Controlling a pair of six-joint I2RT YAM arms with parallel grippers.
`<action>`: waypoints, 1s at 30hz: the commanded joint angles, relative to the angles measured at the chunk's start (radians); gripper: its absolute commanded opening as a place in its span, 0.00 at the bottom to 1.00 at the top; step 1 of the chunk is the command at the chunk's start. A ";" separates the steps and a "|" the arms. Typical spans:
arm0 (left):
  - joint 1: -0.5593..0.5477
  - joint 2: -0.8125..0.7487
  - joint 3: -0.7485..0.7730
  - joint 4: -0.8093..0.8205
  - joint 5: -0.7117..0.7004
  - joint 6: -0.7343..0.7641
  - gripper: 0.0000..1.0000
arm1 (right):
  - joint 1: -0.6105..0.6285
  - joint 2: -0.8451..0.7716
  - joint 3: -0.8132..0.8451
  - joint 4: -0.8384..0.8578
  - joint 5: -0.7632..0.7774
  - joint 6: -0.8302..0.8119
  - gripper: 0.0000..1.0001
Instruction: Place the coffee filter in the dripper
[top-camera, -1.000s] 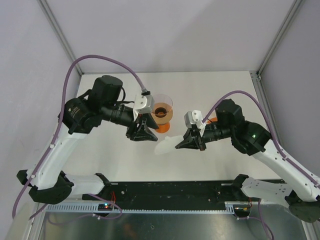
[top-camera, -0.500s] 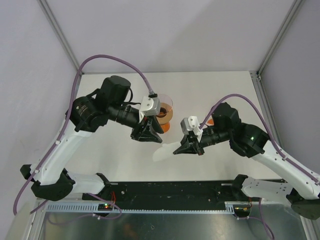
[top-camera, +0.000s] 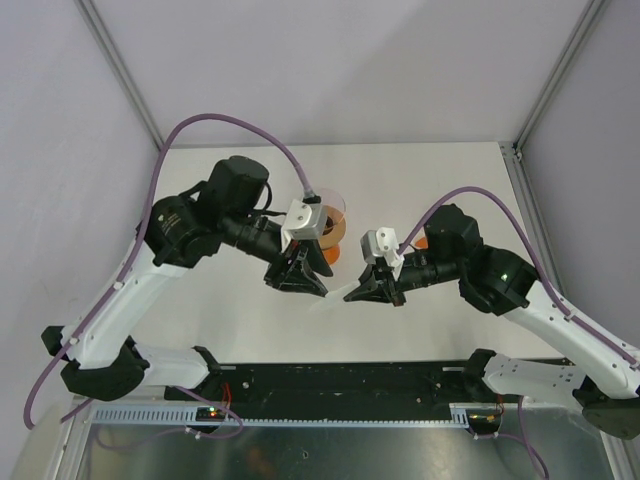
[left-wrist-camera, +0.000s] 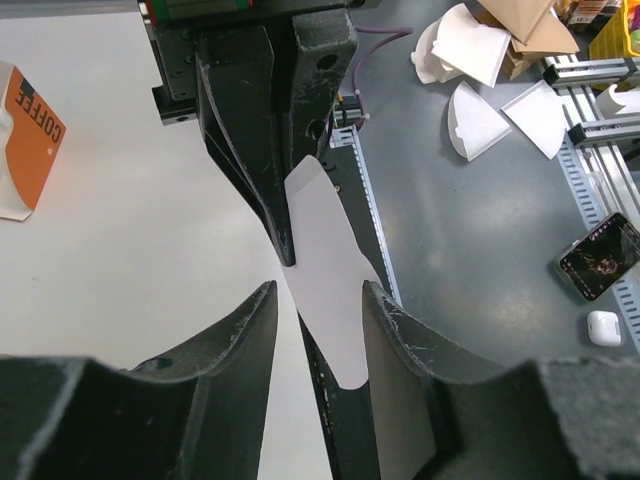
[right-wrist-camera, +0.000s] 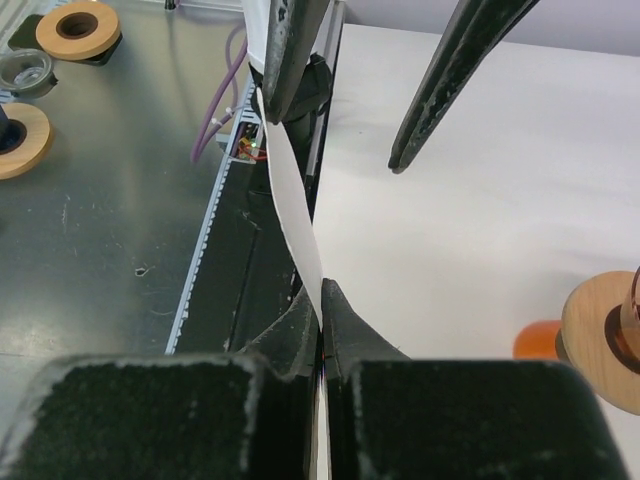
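Observation:
My right gripper (top-camera: 362, 290) is shut on the coffee filter (top-camera: 336, 293), a thin white paper sheet held above the table; in the right wrist view the gripper (right-wrist-camera: 322, 300) pinches its near end and the filter (right-wrist-camera: 285, 170) runs away edge-on. My left gripper (top-camera: 303, 278) is open, and in the left wrist view (left-wrist-camera: 318, 290) the filter (left-wrist-camera: 325, 240) lies between its spread fingers, close to the right-hand finger; contact cannot be told. The dripper (top-camera: 336, 207), a clear cone on an orange-brown stand, sits just behind the left wrist, partly hidden.
An orange COFFEE packet (left-wrist-camera: 30, 140) lies on the table. A small orange object (top-camera: 424, 241) sits behind the right wrist. The dripper's wooden stand (right-wrist-camera: 600, 340) shows at the right. Off the table are spare filters (left-wrist-camera: 480, 60), a phone (left-wrist-camera: 600, 260) and wooden rings (right-wrist-camera: 78, 28).
My left gripper has moved right and toward the front, bringing its open jaws around the filter. The right gripper shifted slightly left, still holding the filter, which now shows narrower.

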 joint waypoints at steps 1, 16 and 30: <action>-0.009 -0.015 -0.020 0.015 0.022 -0.020 0.45 | 0.007 0.000 0.023 0.045 0.007 0.021 0.00; -0.009 -0.035 0.061 -0.110 -0.107 0.138 0.42 | 0.007 -0.009 0.024 0.011 0.029 0.022 0.00; -0.009 -0.013 0.111 -0.115 -0.098 0.107 0.40 | 0.007 -0.005 0.024 0.011 0.042 0.034 0.00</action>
